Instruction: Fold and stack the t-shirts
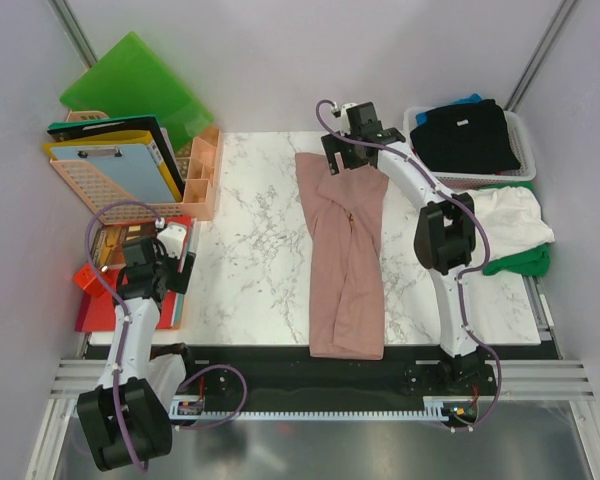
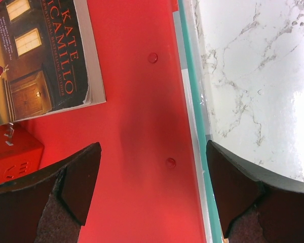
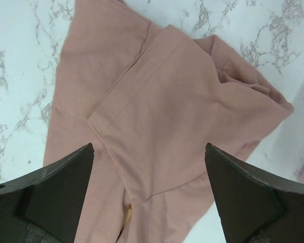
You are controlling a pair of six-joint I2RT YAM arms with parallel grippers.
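A dusty pink t-shirt (image 1: 346,262) lies folded lengthwise into a long strip down the middle of the marble table (image 1: 250,230). My right gripper (image 1: 352,152) hovers open over its far end. In the right wrist view the sleeve and shoulder folds of the pink t-shirt (image 3: 157,101) lie between the spread fingers of the right gripper (image 3: 149,152), which hold nothing. A black t-shirt (image 1: 467,135) fills the basket, and a blue one (image 1: 469,100) peeks out behind it. White (image 1: 510,215) and green (image 1: 521,262) t-shirts lie crumpled at the right. My left gripper (image 1: 170,262) is open above a red folder (image 2: 137,101).
A white basket (image 1: 527,150) stands at the back right. At the left a peach rack (image 1: 195,175) holds clipboards, with a green folder (image 1: 135,85) behind it. A book (image 2: 40,55) lies on the red folder, beside the table's left edge (image 2: 192,101).
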